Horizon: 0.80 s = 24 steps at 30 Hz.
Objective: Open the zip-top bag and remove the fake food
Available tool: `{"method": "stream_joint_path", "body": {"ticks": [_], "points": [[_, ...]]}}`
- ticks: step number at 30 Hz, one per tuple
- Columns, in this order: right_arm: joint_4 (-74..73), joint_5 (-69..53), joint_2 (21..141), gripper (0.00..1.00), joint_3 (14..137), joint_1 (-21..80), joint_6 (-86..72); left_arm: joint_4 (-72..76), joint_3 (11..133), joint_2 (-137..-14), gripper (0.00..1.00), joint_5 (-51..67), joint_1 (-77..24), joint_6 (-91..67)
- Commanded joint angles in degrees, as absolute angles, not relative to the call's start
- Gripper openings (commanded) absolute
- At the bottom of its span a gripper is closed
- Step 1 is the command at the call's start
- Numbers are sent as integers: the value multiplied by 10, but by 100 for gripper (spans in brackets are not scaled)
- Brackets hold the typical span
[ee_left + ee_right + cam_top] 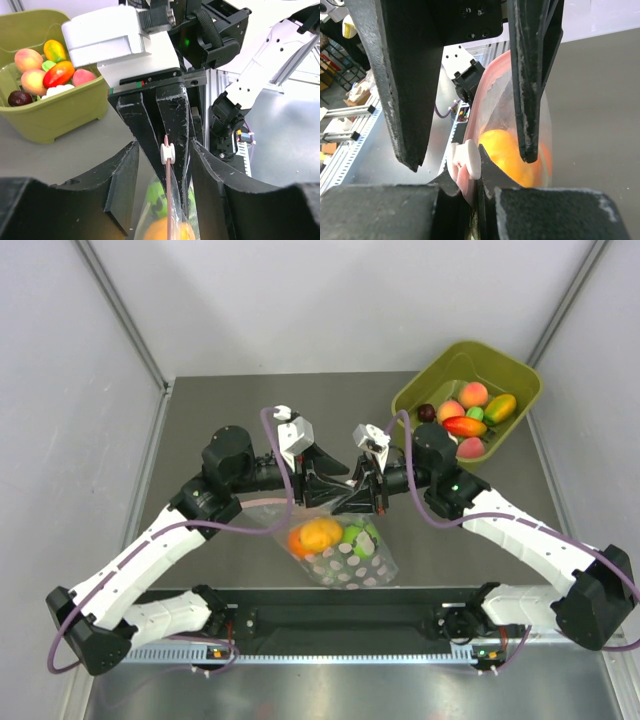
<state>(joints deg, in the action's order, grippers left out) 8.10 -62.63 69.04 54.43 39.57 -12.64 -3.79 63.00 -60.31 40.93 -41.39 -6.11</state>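
The right hand [472, 172] is pinched tight, its two black fingers [545, 210] pressed together on the pink zip strip [170, 200] of the zip-top bag [345, 560]. The white slider [465, 161] sits right at those fingertips, touching them on the strip.

The left hand [165, 150] faces the right hand head-on and is about half open. Its fingers [117, 192] stand on either side of the right hand's closed fingers and of the bag's mouth. In the right wrist view one of them overlaps the clear plastic near the rim, but I cannot tell whether it touches the bag.

The bag hangs below both hands, with its body trailing away from them toward the arm bases. Its clear plastic is crinkled and dotted with pale speckles. Whether its lower end rests on the counter [200, 410] is not clear.

The fake food is inside the bag. An orange fruit [318, 535] lies just beneath the hands, with a green fruit [358, 538] touching it on the right hand's side.

An olive-green tub [510, 360] sits on the counter, well apart from both hands, beyond the right hand and out to its side. It holds loose toy fruits [470, 415]: peach-coloured ones, a red-and-yellow one and a dark round one.
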Motion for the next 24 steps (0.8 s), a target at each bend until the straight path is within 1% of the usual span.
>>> {"method": "stream_joint_path", "body": {"ticks": [1, 7, 9, 12, 14, 16, 17, 19, 20, 21, 23, 24], "points": [[116, -646, 684, 0, 556, 391, -120, 10, 635, -609, 50, 426, -412, -68], [114, -650, 676, 0, 553, 391, -117, 11, 635, -620, 47, 429, -412, -69], [115, -650, 674, 0, 554, 392, -116, 10, 635, -620, 43, 429, -412, -69], [114, -650, 674, 0, 554, 392, -114, 8, 635, -620, 42, 428, -412, -67], [114, -650, 676, 0, 554, 392, -114, 9, 635, -621, 35, 432, -412, -68], [113, -650, 675, 0, 553, 391, -114, 8, 635, -626, 32, 441, -412, -69], [113, -650, 674, 0, 554, 391, -113, 6, 635, -627, 29, 446, -412, -69], [111, -640, 671, 0, 553, 391, -113, 2, 637, -629, 22, 456, -411, -67], [106, -633, 668, 0, 551, 391, -110, -19, 640, -630, 14, 460, -411, -58], [103, -628, 663, 0, 551, 390, -107, -29, 642, -628, 11, 460, -411, -53], [100, -610, 655, 0, 547, 386, -105, -48, 643, -625, 6, 464, -410, -41], [100, -603, 643, 0, 545, 382, -105, -56, 643, -623, 6, 465, -410, -38]]}}
